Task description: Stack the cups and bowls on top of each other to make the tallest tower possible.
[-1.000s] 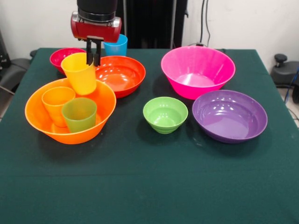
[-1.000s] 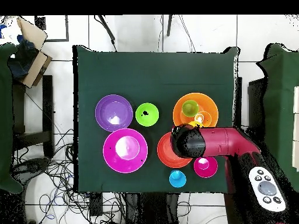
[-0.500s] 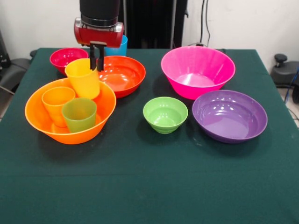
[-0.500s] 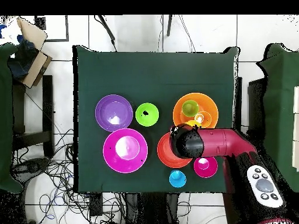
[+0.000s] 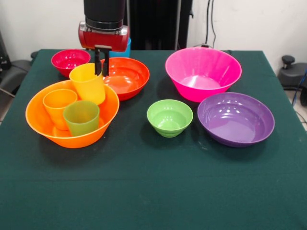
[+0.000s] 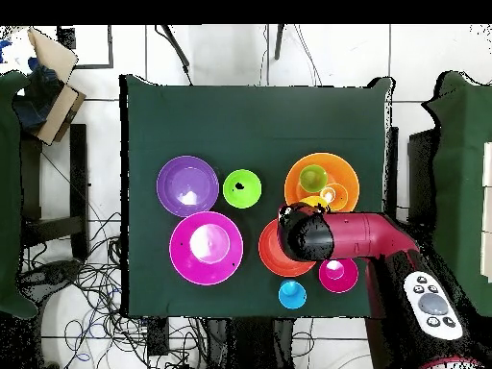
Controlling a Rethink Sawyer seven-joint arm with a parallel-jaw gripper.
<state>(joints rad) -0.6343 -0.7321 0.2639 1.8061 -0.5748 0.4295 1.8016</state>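
The red arm hides most of the small blue plastic cup (image 5: 123, 48); the gripper (image 5: 101, 67), still clamping the tapered yellow plastic cup (image 5: 88, 84), now stands closed on its rim.

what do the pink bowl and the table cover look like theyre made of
The pink bowl looks like glossy moulded plastic: bright highlights streak its smooth inner wall. The table cover looks like dark green matte cloth, perhaps felt: it shows no shine and drapes softly over the table's edges, though its weave is too fine to tell.
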